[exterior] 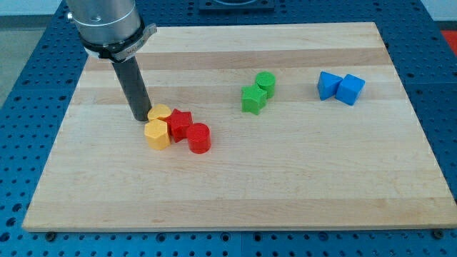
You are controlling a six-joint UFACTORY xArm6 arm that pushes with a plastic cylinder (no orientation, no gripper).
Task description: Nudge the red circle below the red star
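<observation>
Red circle [199, 138] set touching the red star [180, 123] at its lower right, two yellow blocks [158, 124] alongside, my tip [141, 118] placed beside the upper yellow block, no jaws fitted to the rod, wooden tabletop [285, 185].

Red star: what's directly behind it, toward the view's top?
Behind the red star only bare board shows. A yellow block touches its upper left, my tip just beyond. The star's rear face is hidden.

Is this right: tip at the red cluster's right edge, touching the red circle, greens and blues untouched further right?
Not quite. In the camera view my tip sits at the cluster's left edge, beside the upper yellow block, not at the red circle. The greens and blues do sit apart, further right.
</observation>
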